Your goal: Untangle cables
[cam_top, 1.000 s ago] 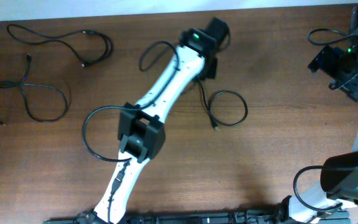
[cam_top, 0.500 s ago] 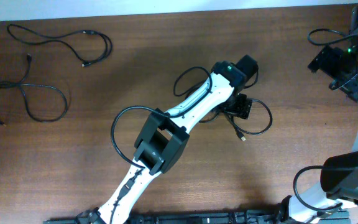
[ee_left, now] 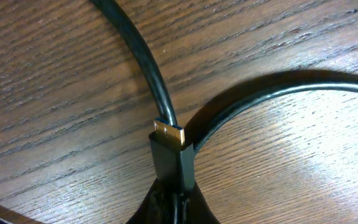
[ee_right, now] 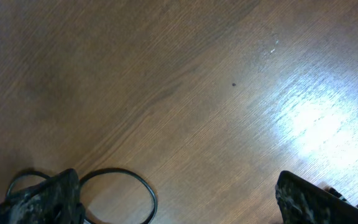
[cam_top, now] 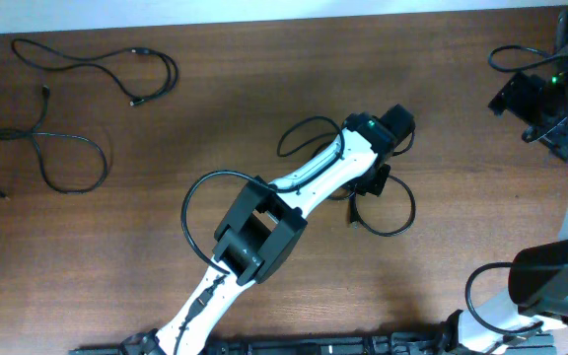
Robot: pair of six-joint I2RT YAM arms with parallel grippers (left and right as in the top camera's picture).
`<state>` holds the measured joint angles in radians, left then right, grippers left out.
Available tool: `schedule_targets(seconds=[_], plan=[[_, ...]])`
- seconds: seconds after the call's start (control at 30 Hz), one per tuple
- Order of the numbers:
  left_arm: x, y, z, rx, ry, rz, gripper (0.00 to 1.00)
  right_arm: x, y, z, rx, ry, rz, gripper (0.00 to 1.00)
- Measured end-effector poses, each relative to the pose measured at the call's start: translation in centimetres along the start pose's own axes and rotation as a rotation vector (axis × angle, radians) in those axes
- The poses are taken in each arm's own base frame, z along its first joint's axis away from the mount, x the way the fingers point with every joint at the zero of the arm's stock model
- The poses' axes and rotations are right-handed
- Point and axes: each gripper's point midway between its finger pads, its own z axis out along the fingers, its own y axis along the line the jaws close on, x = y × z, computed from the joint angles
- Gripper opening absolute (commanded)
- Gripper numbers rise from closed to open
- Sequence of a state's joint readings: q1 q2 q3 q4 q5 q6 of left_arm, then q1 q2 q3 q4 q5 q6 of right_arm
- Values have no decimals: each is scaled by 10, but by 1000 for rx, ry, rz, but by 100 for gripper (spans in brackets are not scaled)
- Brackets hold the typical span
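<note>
Lying at far left: left cable (cam_top: 35, 140), a loose crossed loop flat on the wooden counter (cam_top: 215, 128).
Top-left cable (cam_top: 174, 74): a wavy strand just above it, not touching it.
Left hand (cam_top: 371, 184): clamped on the gold-tipped plug (ee_left: 174, 155) of the centre cable.
Centre cable (cam_top: 409, 209): a single loop on the counter beside that hand, well apart from the other two.
Right hand (ee_right: 176, 183): fingers apart, nothing between them, above bare wood at far right.
</note>
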<state>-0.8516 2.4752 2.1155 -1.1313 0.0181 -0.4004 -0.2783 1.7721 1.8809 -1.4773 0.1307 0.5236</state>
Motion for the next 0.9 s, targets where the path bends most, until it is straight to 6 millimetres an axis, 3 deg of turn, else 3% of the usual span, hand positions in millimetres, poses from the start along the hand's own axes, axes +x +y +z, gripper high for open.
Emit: schedule_targets(seconds=[0.1, 0.17, 0.23, 0.27, 0.3, 0.33, 0.37, 0.4, 0.43, 0.47, 0.5, 0.57, 0.6, 0.63, 0.67, 0.7, 0.73, 0.77, 0.83, 0.87, 0.9], plan=[[2, 3, -2, -13, 10, -2, 0, 0, 0, 0, 0, 0, 0, 98], [7, 21, -8, -49, 64, -29, 0, 0, 0, 0, 0, 0, 0, 98], [-14, 47, -35, -47, 32, -92, 0, 0, 0, 0, 0, -1, 0, 99], [-37, 70, -63, -31, -34, -148, 0, 0, 0, 0, 0, 0, 0, 98], [-48, 86, -80, -27, -72, -177, 0, 0, 0, 0, -1, 0, 0, 98], [-64, 123, -121, -27, -151, -242, 0, 0, 0, 0, 0, 0, 0, 98], [-68, 139, -137, -26, -182, -271, 0, 0, 0, 0, 0, 0, 0, 99], [-71, 153, -150, -26, -209, -297, 0, 0, 0, 0, 0, 0, 0, 98], [-67, 184, -165, -54, -223, -352, 0, 0, 0, 0, 0, 0, 0, 98], [-65, 199, -168, -81, -224, -375, 0, 0, 0, 0, 0, 0, 0, 98], [-59, 226, -169, -141, -211, -416, 0, 0, 0, 0, 0, 0, 0, 98], [-54, 248, -175, -162, -212, -456, 0, 0, 0, 0, 0, 0, 0, 98], [-50, 268, -188, -167, -237, -498, 0, 0, 0, 0, 0, 0, 0, 98], [-40, 304, -218, -183, -294, -573, 0, 0, 0, 0, 0, 0, 0, 98], [-18, 349, -267, -211, -389, -676, 0, 0, 0, 0, 0, 0, 0, 98], [2, 375, -303, -235, -466, -742, 0, 0, 0, 0, 0, 0, 0, 98], [39, 406, -353, -267, -569, -841, 0, 0, 0, 0, 0, 0, 0, 98], [72, 430, -382, -301, -622, -923, 0, 0, 0, 0, 0, 0, 0, 99], [129, 455, -422, -357, -693, -1044, 0, 0, 0, 0, 0, 0, 0, 98], [150, 450, -445, -369, -749, -1065, 0, 0, 0, 0, 0, 0, 0, 99], [153, 444, -454, -365, -776, -1060, 0, 0, 0, 0, 0, 0, 0, 98]])
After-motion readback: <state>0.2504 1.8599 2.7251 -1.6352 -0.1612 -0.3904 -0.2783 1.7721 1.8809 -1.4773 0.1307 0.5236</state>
